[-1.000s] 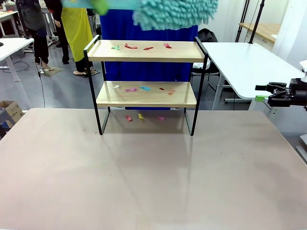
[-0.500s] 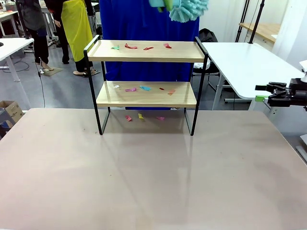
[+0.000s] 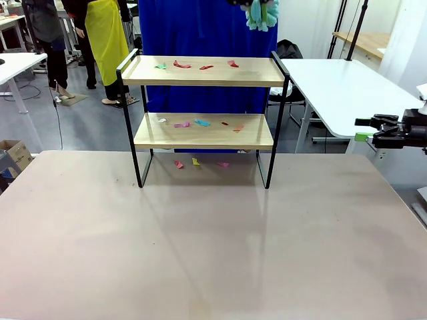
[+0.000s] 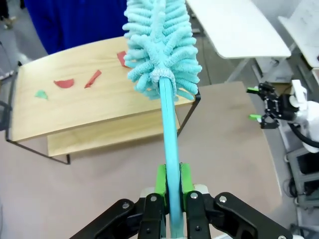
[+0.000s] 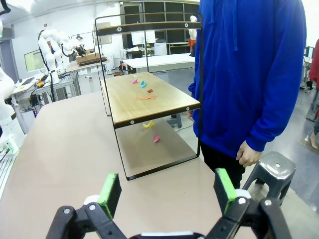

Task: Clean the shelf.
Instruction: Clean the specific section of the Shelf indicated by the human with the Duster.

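Note:
The shelf [image 3: 203, 132] stands at the table's far middle, two light wood boards in a thin black frame. Coloured paper scraps [image 3: 181, 65] lie on its top board, more on the lower board [image 3: 200, 123] and on the table beneath [image 3: 195, 161]. My left gripper [image 4: 173, 175] is shut on the handle of a teal fluffy duster [image 4: 158, 42], held high above the top board [image 4: 75, 107]. The duster's tip [image 3: 261, 15] hangs at the front view's top edge. My right gripper [image 3: 364, 129] hovers open and empty off the table's right side, seen from its own wrist [image 5: 167, 193].
A person in a blue hoodie [image 5: 249, 74] stands right behind the shelf. A grey stool [image 5: 273, 168] sits by that person's legs. A white table [image 3: 340, 87] stands to the right rear. The wide near half of my table [image 3: 200, 253] is bare.
The duster's head has swung up and to the right; it spread across the top of the front view and now only its tip shows. The right arm has not moved.

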Robot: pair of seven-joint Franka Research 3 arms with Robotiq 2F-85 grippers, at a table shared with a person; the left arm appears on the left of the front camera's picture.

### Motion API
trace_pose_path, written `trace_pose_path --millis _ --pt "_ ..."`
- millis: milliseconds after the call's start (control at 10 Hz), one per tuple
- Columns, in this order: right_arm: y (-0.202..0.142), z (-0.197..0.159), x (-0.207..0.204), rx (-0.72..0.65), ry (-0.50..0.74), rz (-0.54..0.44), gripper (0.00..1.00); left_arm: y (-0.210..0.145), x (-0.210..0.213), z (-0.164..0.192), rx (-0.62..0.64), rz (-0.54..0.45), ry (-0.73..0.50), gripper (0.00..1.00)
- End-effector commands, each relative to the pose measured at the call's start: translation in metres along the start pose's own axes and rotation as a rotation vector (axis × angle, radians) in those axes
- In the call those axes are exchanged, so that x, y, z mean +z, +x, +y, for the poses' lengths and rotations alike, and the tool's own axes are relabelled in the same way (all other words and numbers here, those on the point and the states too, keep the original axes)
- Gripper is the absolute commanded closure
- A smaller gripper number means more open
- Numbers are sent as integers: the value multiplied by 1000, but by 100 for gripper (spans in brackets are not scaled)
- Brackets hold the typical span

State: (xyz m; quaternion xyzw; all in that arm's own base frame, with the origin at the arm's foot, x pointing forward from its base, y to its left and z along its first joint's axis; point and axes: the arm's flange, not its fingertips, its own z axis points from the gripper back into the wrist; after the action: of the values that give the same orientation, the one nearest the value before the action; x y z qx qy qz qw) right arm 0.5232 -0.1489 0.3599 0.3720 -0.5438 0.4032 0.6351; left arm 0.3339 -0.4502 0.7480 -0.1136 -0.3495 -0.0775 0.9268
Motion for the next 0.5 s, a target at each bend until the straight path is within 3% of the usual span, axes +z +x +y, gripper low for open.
trace_pose_path --millis 0,400 --pt "5 0 -2 -11 -7 21 0 1 -18 -13 10 -13 25 87" --pt "5 0 -2 -11 -7 21 0 -28 -67 -11 -8 93 57 87"
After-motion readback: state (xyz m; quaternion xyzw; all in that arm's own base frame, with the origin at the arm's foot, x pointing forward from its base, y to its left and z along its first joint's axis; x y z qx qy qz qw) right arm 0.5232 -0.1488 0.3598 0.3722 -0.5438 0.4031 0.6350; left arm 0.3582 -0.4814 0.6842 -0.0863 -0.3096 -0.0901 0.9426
